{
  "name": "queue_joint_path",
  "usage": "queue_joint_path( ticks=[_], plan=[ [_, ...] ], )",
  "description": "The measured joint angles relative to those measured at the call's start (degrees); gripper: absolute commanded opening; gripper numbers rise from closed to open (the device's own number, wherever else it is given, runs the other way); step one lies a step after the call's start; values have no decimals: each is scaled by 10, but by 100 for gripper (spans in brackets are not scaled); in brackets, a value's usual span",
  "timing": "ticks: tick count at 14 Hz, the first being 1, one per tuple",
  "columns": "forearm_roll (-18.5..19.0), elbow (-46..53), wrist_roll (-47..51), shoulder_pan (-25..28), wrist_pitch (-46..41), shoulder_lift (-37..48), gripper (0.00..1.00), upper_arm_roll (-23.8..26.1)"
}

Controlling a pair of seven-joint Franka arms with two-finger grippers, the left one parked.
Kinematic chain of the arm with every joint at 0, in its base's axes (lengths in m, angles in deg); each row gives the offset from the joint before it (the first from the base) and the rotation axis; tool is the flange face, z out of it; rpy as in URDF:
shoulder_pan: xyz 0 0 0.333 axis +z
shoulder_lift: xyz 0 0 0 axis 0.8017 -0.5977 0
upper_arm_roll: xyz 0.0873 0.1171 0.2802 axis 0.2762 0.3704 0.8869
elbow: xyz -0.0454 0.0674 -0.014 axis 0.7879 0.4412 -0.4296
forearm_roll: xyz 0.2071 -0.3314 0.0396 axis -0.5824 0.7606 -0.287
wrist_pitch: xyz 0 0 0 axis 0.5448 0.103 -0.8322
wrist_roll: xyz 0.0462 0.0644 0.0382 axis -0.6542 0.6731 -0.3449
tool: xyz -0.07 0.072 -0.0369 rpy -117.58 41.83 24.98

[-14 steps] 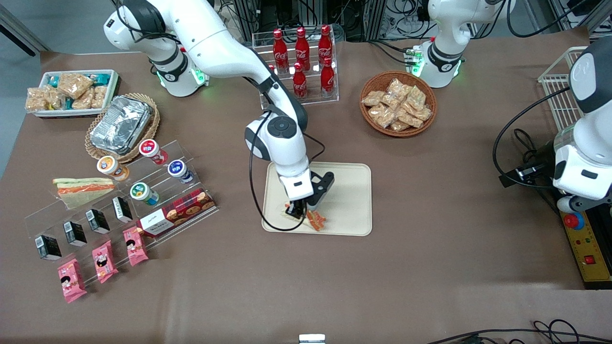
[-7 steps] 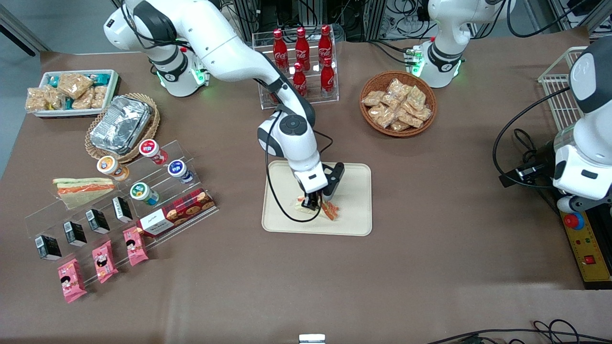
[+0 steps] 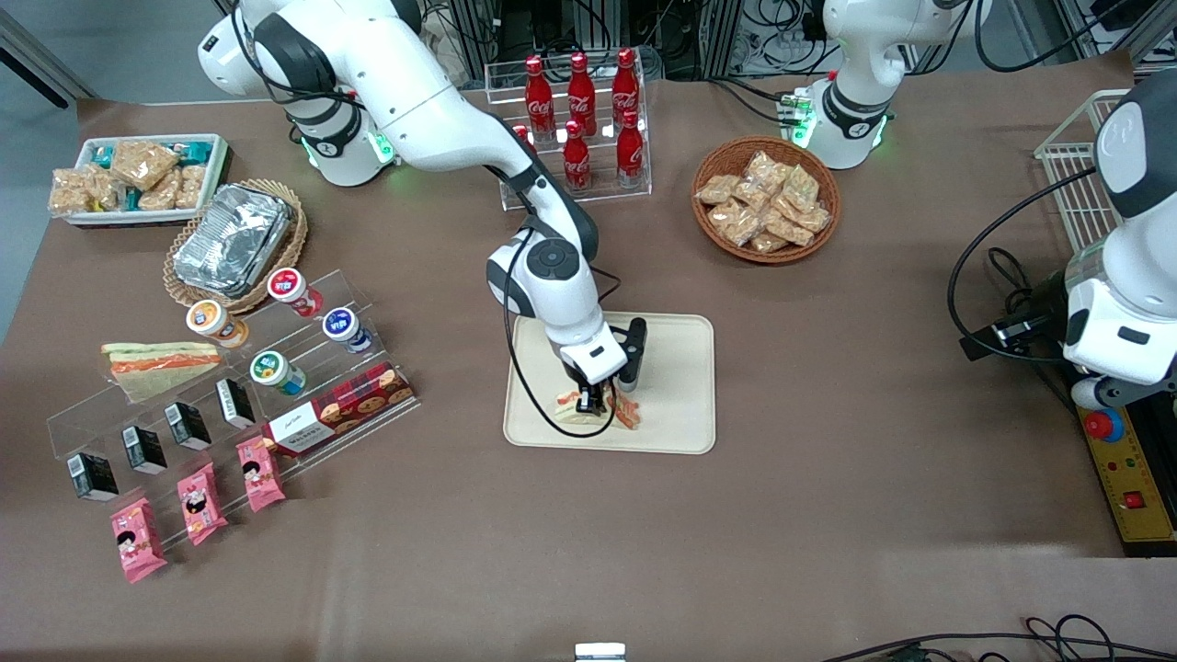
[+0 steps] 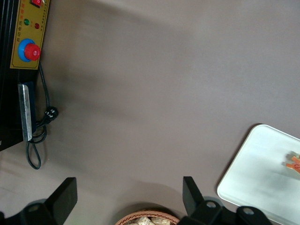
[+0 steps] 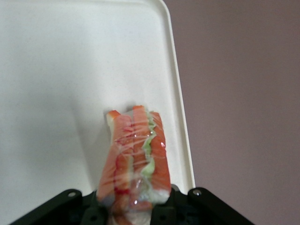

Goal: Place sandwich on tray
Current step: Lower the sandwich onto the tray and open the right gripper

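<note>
The sandwich (image 3: 610,411), a small wrapped wedge with red-orange and green layers, is held in my right gripper (image 3: 593,402), low over the cream tray (image 3: 676,359), near the tray edge closest to the front camera. In the right wrist view the sandwich (image 5: 136,154) sticks out from between the gripper (image 5: 133,208) jaws, which are shut on it, with the tray (image 5: 61,84) under it and the tray's rim beside it. The left wrist view shows a corner of the tray (image 4: 260,176) and a bit of the sandwich (image 4: 294,162).
A longer flat wrapped sandwich (image 3: 156,359) lies toward the working arm's end, by an acrylic shelf of cups and cartons (image 3: 230,368). A cola bottle rack (image 3: 577,119) and a snack basket (image 3: 766,198) stand farther from the front camera than the tray.
My gripper carried the sandwich over the tray, first toward the parked arm's end, then slightly back and nearer the front camera. It stays shut on the sandwich.
</note>
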Motion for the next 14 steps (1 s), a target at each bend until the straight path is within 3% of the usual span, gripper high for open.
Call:
queue_joint_path(
  ticks=[1,3,4,5,6,14],
  plan=[
    [0,0,-7,0,0,-1,25,4],
    [0,4,-11,0,2,-7,26,14],
    [0,10,-12,0,4,-13,43,16],
    [0,15,-12,0,5,-17,87,16],
    [0,19,-12,0,6,-19,99,17],
    [-38,42,-11,-20,5,-13,99,17]
  ],
)
